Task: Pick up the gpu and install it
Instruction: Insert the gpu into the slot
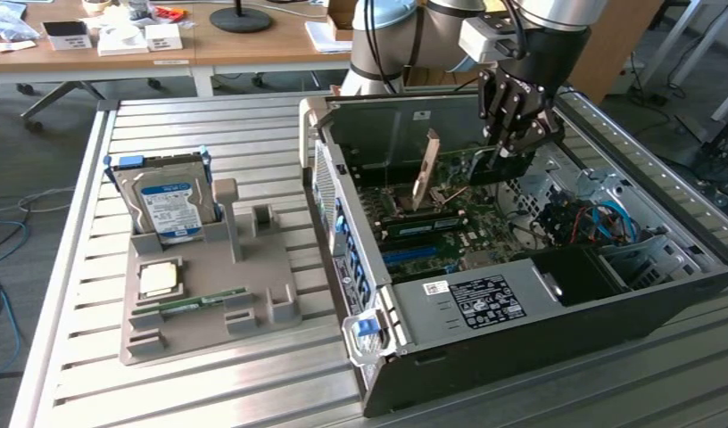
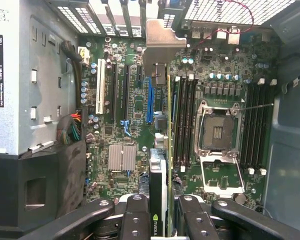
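Note:
My gripper (image 1: 507,153) reaches down into the open computer case (image 1: 483,357) and is shut on the gpu (image 1: 489,169). In the wrist view the gpu (image 2: 162,165) shows edge-on between my fingers (image 2: 135,215). Its thin green board edge runs away from me, a black face carries a green logo, and the silver end bracket (image 2: 160,45) points at the case's rear slots. The card hangs upright over the motherboard (image 2: 125,135), just beside the blue slot (image 2: 150,102) and the black memory slots (image 2: 182,122). Whether its lower edge touches the board is hidden.
On the exterior view's left a grey fixture (image 1: 210,303) holds a silver hard drive (image 1: 168,205), a square chip (image 1: 160,279) and a narrow green stick (image 1: 203,301). Inside the case are an open processor socket (image 2: 217,132), a small heatsink (image 2: 122,157) and cable bundles (image 1: 596,223).

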Robot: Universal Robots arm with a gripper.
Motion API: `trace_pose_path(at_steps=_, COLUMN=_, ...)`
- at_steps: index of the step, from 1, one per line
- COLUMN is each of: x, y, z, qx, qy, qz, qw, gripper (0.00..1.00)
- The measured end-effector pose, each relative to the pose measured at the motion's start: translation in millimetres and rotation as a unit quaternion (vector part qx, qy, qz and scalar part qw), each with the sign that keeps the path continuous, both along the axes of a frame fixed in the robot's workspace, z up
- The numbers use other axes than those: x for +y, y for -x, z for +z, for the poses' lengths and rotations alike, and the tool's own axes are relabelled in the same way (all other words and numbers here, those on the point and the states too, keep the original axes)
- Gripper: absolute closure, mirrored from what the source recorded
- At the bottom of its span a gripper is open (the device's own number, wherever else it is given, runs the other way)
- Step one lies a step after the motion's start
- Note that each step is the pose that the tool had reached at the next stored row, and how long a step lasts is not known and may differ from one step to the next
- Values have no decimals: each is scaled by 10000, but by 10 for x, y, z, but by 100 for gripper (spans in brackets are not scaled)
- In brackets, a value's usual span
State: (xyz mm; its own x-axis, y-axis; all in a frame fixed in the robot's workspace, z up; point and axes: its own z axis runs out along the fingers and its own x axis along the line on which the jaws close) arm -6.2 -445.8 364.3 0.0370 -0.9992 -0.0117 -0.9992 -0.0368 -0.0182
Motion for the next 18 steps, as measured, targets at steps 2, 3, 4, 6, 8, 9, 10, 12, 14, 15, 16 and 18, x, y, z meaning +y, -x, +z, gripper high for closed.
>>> trace_pose_path(at_steps=2, x=0, y=0, z=-1, qx=0, qy=-1, qz=3, qw=10000, gripper=73)
trace_pose_path(at_steps=3, x=0, y=0, z=-1, qx=0, qy=-1, qz=5, qw=10000, gripper=73)
trace_pose_path(at_steps=4, x=0, y=0, z=-2, qx=0, qy=-1, qz=6, qw=10000, gripper=73)
trace_pose_path(at_steps=6, x=0, y=0, z=-6, qx=0, qy=-1, qz=11, qw=10000, gripper=73)
trace_pose_path(at_steps=8, x=0, y=0, z=-12, qx=0, qy=0, qz=29, qw=10000, gripper=73)
trace_pose_path(at_steps=9, x=0, y=0, z=-12, qx=0, qy=0, qz=29, qw=10000, gripper=73)
trace_pose_path(at_steps=10, x=0, y=0, z=-12, qx=0, qy=-1, qz=29, qw=10000, gripper=73)
trace_pose_path(at_steps=12, x=1, y=0, z=-19, qx=-1, qy=-2, qz=29, qw=10000, gripper=73)
trace_pose_path(at_steps=14, x=0, y=0, z=-24, qx=0, qy=-1, qz=29, qw=10000, gripper=73)
trace_pose_path(at_steps=15, x=0, y=0, z=-27, qx=0, qy=-1, qz=29, qw=10000, gripper=73)
trace_pose_path(at_steps=16, x=0, y=0, z=-30, qx=0, qy=-1, qz=29, qw=10000, gripper=73)
trace_pose_path(at_steps=18, x=0, y=0, z=-33, qx=0, qy=0, qz=32, qw=10000, gripper=73)
